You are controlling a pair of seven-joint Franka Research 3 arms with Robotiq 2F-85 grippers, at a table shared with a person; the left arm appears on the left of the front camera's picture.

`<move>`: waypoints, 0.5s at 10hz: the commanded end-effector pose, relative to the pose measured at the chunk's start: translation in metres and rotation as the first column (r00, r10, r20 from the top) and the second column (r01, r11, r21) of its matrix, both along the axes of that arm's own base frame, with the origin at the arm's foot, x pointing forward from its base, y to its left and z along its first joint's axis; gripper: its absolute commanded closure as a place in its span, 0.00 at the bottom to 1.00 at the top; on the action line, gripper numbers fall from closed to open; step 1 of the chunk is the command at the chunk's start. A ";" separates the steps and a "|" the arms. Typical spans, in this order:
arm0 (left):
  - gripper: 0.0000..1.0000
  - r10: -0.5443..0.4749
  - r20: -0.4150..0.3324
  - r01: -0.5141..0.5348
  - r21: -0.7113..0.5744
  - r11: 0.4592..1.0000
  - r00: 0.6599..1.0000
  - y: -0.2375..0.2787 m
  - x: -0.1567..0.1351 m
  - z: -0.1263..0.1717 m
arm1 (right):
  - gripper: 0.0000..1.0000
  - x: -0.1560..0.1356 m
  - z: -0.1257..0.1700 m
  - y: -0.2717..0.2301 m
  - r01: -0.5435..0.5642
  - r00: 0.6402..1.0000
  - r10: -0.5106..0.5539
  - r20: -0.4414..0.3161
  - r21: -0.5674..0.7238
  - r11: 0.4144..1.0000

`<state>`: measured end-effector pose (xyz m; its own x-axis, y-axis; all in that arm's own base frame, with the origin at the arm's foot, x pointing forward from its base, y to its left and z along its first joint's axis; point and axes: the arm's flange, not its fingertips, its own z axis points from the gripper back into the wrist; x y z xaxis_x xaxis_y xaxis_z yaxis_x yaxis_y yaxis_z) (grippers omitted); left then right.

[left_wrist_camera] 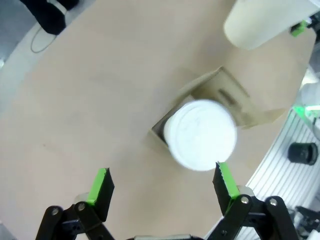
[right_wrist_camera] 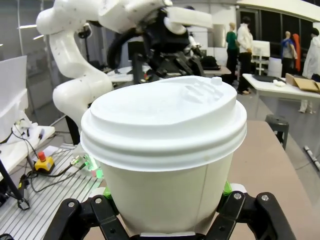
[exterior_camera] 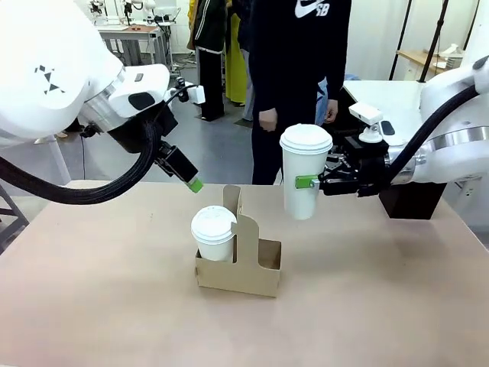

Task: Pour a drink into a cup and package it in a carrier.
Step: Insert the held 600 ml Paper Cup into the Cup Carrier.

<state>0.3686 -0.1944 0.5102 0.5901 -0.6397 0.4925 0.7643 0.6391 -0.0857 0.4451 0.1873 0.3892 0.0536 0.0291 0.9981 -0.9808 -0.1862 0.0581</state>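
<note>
- Our right tool squeezes a tall white lidded paper cup, up above the small brown cardboard carrier.
- Our left tool hangs wide open and empty over the carrier.
- We see another lidded cup sitting inside the carrier.

The tan counter is spreading across the lower half of the frame, and the brown cardboard carrier is sitting directly on it, near the centre.

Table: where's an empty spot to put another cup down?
Bare table lies left of the carrier, right of it, and in front. The middle is crowded: one lidded cup sits in the carrier, and the right gripper holds a second cup up close by.
</note>
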 end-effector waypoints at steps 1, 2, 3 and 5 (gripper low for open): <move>0.00 -0.086 -0.059 0.082 -0.070 0.994 0.995 0.047 0.008 -0.027 | 0.20 -0.012 -0.012 0.019 -0.009 1.000 0.009 -0.004 0.043 0.999; 0.00 -0.116 -0.054 0.112 -0.077 0.991 0.992 0.066 0.007 -0.034 | 0.20 -0.018 -0.018 0.026 0.028 1.000 -0.028 -0.006 0.049 0.998; 0.00 -0.172 -0.034 0.169 -0.083 0.982 0.985 0.083 0.006 -0.042 | 0.20 -0.025 -0.025 0.033 0.046 0.999 -0.046 -0.008 0.045 0.998; 0.00 -0.194 -0.018 0.189 -0.154 0.970 0.981 0.113 0.010 -0.056 | 0.20 -0.037 -0.036 0.040 0.061 0.998 -0.060 -0.020 0.068 0.996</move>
<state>0.3786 -0.0913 0.4596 0.4906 -0.6875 0.5354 0.8592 0.4838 -0.1661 0.4147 0.2215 0.3538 0.0997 -0.0123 0.9949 -0.9816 -0.1648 0.0963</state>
